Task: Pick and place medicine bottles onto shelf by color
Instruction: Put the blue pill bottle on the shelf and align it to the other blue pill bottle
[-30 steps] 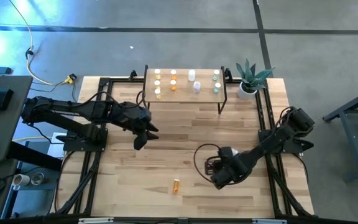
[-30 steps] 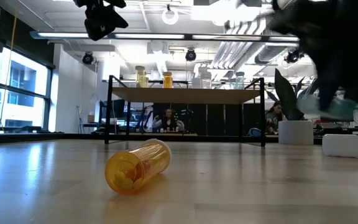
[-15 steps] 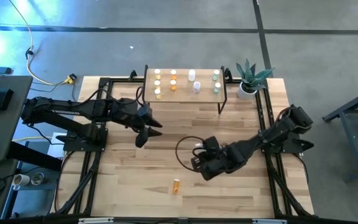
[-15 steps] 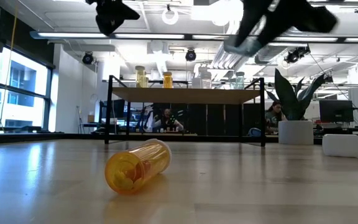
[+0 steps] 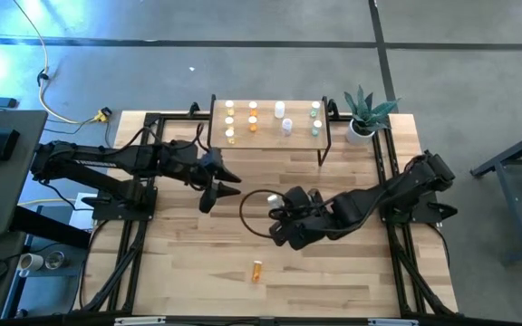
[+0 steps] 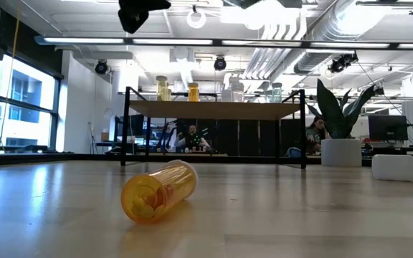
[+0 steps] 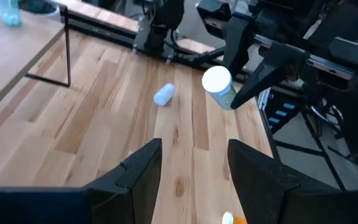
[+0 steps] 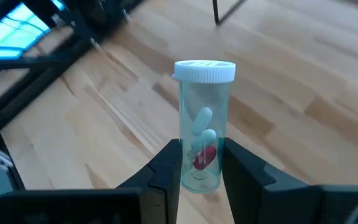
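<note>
i count nine bottles on the shelf (image 5: pixel 270 136). one orange bottle (image 5: pixel 257 270) lies capped on the table (image 5: pixel 179 272). the right gripper (image 8: pixel 197 180) is clamped on a clear greenish bottle (image 8: pixel 200 127) with a white cap, above mid-table; its wrist view alone shows pills inside. the left gripper (image 7: pixel 191 165) hovers near the shelf, fingers apart, holding nothing. the left wrist view and the low view show a pale bottle (image 7: pixel 163 94) lying on the table.
</note>
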You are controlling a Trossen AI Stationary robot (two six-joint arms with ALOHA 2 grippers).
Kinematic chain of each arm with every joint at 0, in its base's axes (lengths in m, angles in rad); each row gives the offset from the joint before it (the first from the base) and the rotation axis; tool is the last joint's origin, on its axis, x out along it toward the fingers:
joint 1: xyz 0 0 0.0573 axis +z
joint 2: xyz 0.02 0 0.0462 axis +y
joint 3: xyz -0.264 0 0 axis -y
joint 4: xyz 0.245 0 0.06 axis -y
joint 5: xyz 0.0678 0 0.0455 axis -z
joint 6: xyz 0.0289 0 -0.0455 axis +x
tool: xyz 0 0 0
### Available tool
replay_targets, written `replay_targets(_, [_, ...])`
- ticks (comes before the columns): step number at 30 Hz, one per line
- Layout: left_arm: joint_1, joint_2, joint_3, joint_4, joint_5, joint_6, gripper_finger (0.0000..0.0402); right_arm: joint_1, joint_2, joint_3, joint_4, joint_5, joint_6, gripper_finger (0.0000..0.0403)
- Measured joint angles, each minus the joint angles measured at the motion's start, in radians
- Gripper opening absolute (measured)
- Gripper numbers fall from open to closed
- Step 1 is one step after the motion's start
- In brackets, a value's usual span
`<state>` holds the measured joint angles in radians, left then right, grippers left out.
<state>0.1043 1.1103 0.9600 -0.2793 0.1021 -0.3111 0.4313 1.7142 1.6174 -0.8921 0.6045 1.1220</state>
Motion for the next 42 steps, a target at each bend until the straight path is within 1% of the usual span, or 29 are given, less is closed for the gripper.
replay_targets(6, [0.000, 0.000, 0.000, 0.050, 0.000, 0.000, 0.0172, -0.014, 0.000, 0.076, 0.010, 0.071, -0.128, 0.0087])
replay_targets(13, [0.000, 0.000, 0.000, 0.119, 0.006, 0.000, 0.0172, -0.013, 0.000, 0.158, 0.022, 0.125, -0.267, 0.0087])
replay_targets(18, [-0.001, 0.000, 0.000, 0.187, 0.069, 0.002, 0.0172, -0.013, 0.000, 0.205, 0.048, 0.131, -0.363, 0.0087])
replay_targets(21, [-0.001, 0.000, 0.000, 0.223, 0.107, 0.033, 0.0172, -0.014, 0.000, 0.231, 0.060, 0.131, -0.408, 0.0087])
replay_targets(27, [-0.019, 0.000, 0.000, 0.291, 0.112, 0.097, 0.0172, -0.014, -0.001, 0.262, 0.162, 0.110, -0.546, 0.0087])
replay_targets(32, [-0.035, 0.000, 0.000, 0.371, 0.104, 0.106, 0.0172, -0.022, -0.001, 0.262, 0.281, 0.015, -0.657, 0.0087])
replay_targets(34, [-0.040, 0.000, 0.000, 0.409, 0.100, 0.106, 0.0172, -0.027, -0.001, 0.262, 0.305, -0.012, -0.676, 0.0087])
replay_targets(42, [-0.055, 0.000, 0.000, 0.515, 0.099, 0.106, 0.0172, -0.039, -0.001, 0.262, 0.338, -0.011, -0.701, 0.0087])
